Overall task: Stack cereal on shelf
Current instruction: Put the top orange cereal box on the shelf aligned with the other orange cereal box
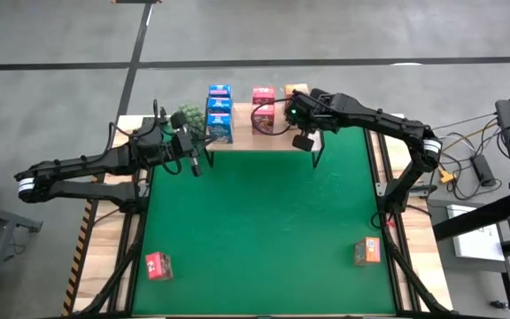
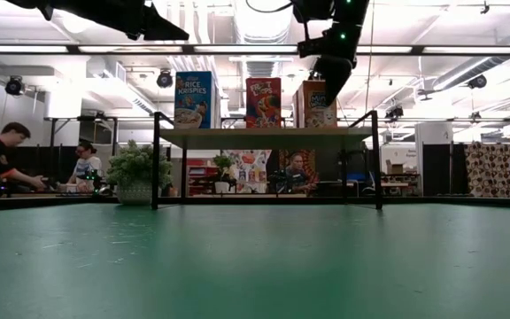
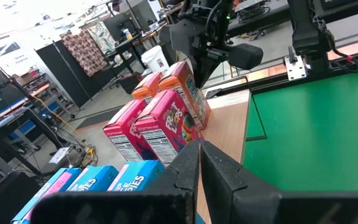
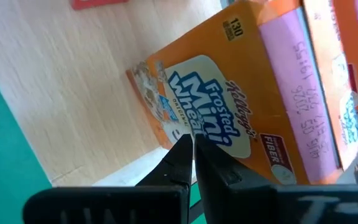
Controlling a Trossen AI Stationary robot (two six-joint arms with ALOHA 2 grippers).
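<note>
While hovering clenched, empty, over shelf (image 1: 255, 142) right end by orange box (image 4: 241, 106): between placements; fetch stray box (image 1: 367, 252) from table's front-right corner.

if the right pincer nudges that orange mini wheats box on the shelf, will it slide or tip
The orange Mini-Wheats box looks like thin printed cardboard, so probably light and easy to shift. It stands upright and tall on the shelf, so a push high up would likely tip it; a low push should slide it on the smooth wood. The shut right pincer sits right at its face.
</note>
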